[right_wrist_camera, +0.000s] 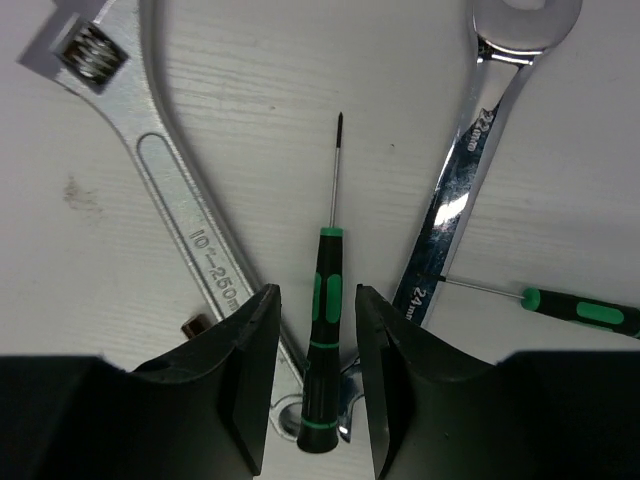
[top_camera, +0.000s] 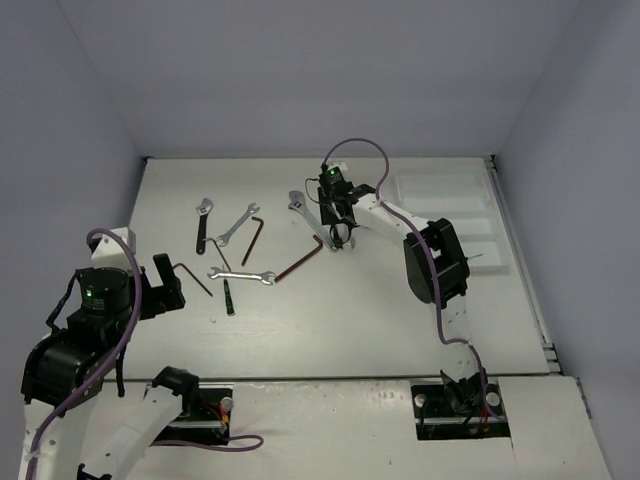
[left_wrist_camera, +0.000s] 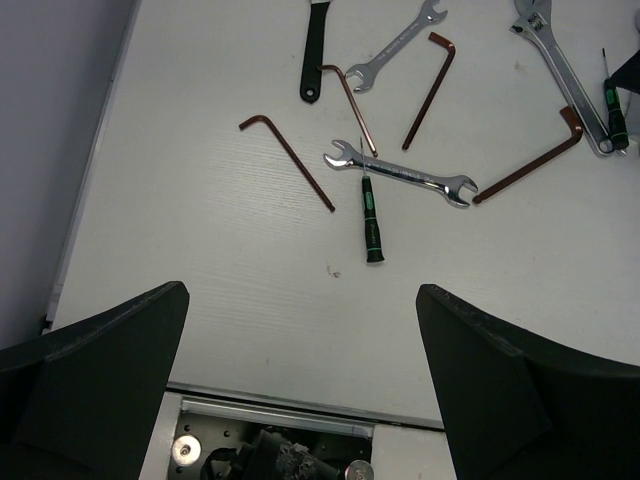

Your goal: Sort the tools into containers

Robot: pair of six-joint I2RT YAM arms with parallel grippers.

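Directly between the right gripper's fingers lies a screwdriver, black and green, flat on the white table with its thin tip pointing away from the wrist camera. The fingers stand narrowly apart, one on each side of the handle, with a sliver of table showing on both sides. The butt of the handle overlaps the ring end of a silver adjustable wrench, which slants off to the left. An open-end wrench slants off to the right, and a second screwdriver lies with its tip touching that wrench's shaft.

Seen from above, this group sits at the middle of the table towards the far side. The white tray lies at the far right, beside the right arm.

To the left is a loose cluster. A double-ended wrench lies at the end of a brown hex key, with a third screwdriver touching it on the near side. More hex keys, a black-handled wrench and another silver wrench lie around them.

The left gripper hangs above the near left of the table with its fingers spread wide, holding nothing.
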